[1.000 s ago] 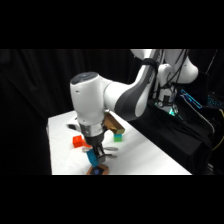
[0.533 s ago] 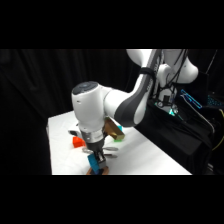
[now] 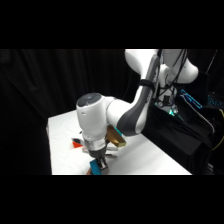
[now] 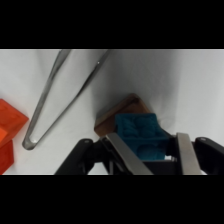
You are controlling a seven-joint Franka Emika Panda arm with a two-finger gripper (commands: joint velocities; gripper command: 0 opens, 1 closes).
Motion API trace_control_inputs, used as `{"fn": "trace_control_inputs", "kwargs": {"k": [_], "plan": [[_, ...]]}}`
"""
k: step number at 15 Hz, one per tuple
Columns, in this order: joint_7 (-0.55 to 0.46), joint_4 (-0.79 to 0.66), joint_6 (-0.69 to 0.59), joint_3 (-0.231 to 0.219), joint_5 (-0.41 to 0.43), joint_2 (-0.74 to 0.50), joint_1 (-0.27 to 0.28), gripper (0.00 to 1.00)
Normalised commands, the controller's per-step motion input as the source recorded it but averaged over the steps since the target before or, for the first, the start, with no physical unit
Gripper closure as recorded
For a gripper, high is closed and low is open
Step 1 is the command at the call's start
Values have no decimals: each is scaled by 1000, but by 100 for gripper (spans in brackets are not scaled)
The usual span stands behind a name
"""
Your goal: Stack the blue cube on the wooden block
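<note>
The end effector (image 4: 147,150) is reaching down at the near edge of the white surface (image 3: 145,155), its two metal fingers (image 4: 125,155) standing on either side of the blue cube (image 4: 141,135), holding it. Compared with a second ago, the arm has sunk lower, and the blue cube is now held just over the wooden block (image 4: 117,114). This suggests the stack is nearly made, with only the last lowering, the release and the lift away remaining. The blue cube has no long axis; its embossed top face is pointing up, its faces square to the fingers. The wooden block is lying flat, showing beyond the cube. Farther out, metal tongs (image 4: 55,100) are lying with their closed end near the orange cubes (image 4: 10,130).
</note>
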Motion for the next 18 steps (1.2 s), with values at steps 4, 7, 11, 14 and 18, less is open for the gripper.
{"fn": "trace_control_inputs", "kwargs": {"k": [4, 7, 11, 14, 18], "plan": [[31, 93, 192, -45, 83, 59, 74, 74], [32, 61, 112, -91, 30, 28, 96, 24], [0, 2, 7, -89, 6, -24, 78, 1], [-37, -16, -71, -66, 14, -94, 45, 0], [-89, -34, -172, -11, 47, -214, 9, 0]]}}
